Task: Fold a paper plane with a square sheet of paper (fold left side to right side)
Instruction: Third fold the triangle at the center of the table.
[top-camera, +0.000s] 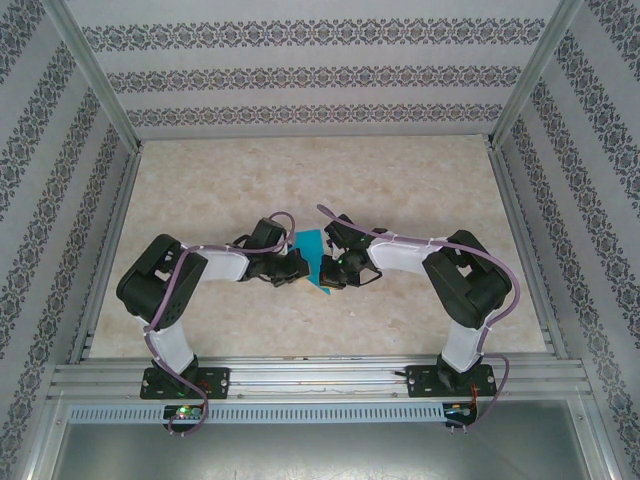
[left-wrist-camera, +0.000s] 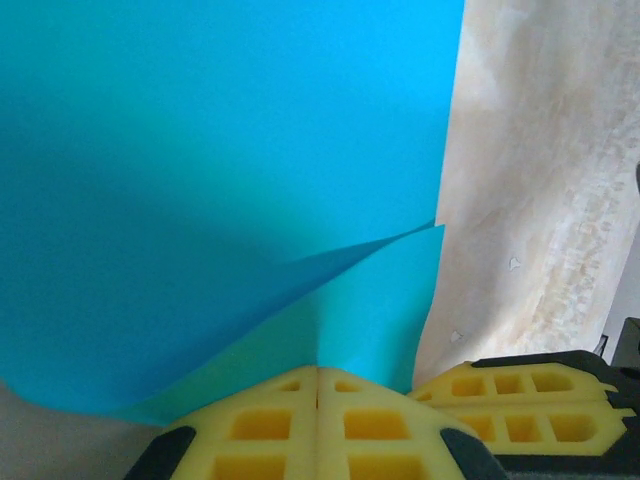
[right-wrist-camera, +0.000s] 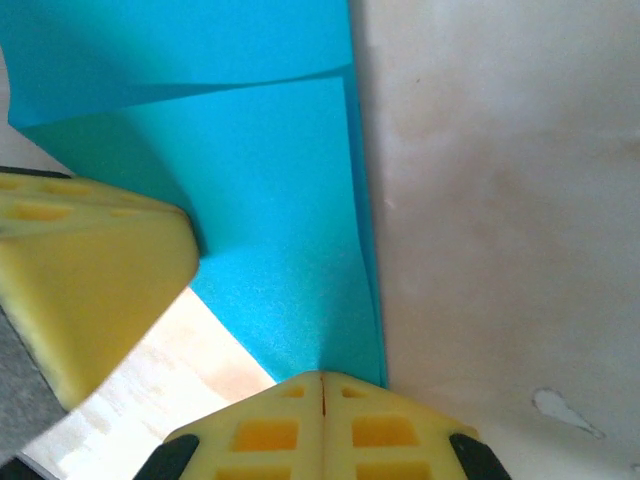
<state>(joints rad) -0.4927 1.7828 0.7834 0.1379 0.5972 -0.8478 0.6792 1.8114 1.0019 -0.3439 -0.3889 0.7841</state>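
The square sheet of paper (top-camera: 311, 250) is turquoise-blue and sits between the two grippers at mid-table. It is bent over on itself, with one layer curling above the other (left-wrist-camera: 230, 180). My left gripper (left-wrist-camera: 318, 372) is shut, and the paper's lower edge runs into the seam of its yellow fingers. My right gripper (right-wrist-camera: 322, 378) is shut on the sheet's near corner, where two layered edges (right-wrist-camera: 365, 250) meet. The two grippers (top-camera: 292, 268) (top-camera: 338, 270) are almost touching. The right gripper's fingers (left-wrist-camera: 520, 392) show in the left wrist view. A paper plane is out of view.
The beige marbled table (top-camera: 200, 190) is ringed by patterned walls and aluminium posts (top-camera: 95, 85). A rail (top-camera: 320, 378) crosses the near edge by the arm bases. Free room lies behind and to both sides of the grippers.
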